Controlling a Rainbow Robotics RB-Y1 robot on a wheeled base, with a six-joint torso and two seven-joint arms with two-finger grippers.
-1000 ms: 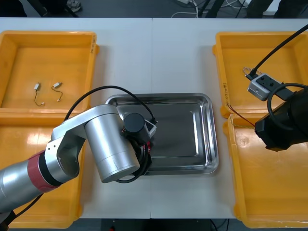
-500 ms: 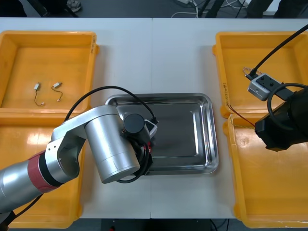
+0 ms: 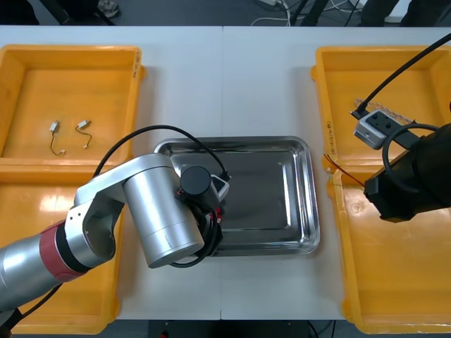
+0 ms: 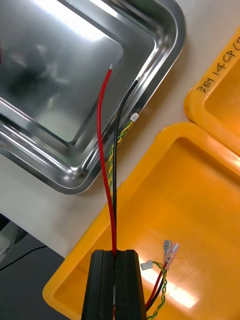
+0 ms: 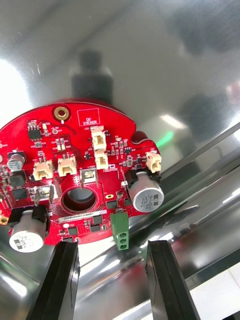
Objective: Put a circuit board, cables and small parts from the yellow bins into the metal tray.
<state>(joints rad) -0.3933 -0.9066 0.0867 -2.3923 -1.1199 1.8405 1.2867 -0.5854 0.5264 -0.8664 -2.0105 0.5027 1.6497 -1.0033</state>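
Bins: I have four yellow plastic bins (image 3: 70,51), two at each side. The far left one holds two short wires with small plugs (image 3: 58,137), well apart from my work.
Obstruction: from above, my left arm's silver forearm (image 3: 158,211) covers the near left part of the shiny metal tray (image 3: 282,190).
Left side: my left gripper (image 5: 110,244) hangs low inside the tray with its black fingers standing apart. The round red circuit board (image 5: 85,170) lies flat on the tray floor, its near edge between the fingertips.
Right side: my right gripper (image 4: 114,252) is pressed together on a red and black cable (image 4: 102,150), above the near right bin. The cable's free ends reach over the tray's rim.
Neighbour: the held cable's other end, with plugs (image 4: 167,255), hangs over that bin, just beside the right fingers.
Surface: light table (image 3: 225,84), with a seam down its middle and the tray between the bins.
Room: dark floor (image 3: 211,10) beyond the far edge.
Writing: a white box (image 5: 89,117) on the board reads "QC STICKER". There is dark handwriting (image 4: 220,75) on the far right bin's rim, which I cannot read with confidence.
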